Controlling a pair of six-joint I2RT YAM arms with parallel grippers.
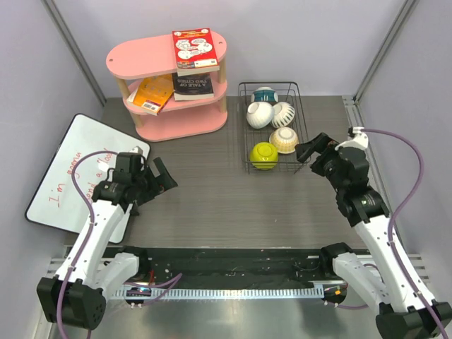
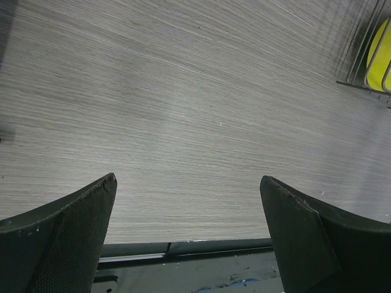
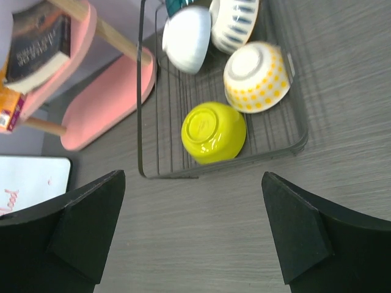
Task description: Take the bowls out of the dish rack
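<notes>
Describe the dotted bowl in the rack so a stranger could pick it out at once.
Find the pink shelf at the back; the black wire dish rack stands right of it. In the rack's near end two bowls lie bottom-up: the yellow-green bowl on the left, the dotted bowl on the right. Only it wears orange-yellow dots on cream.
</notes>
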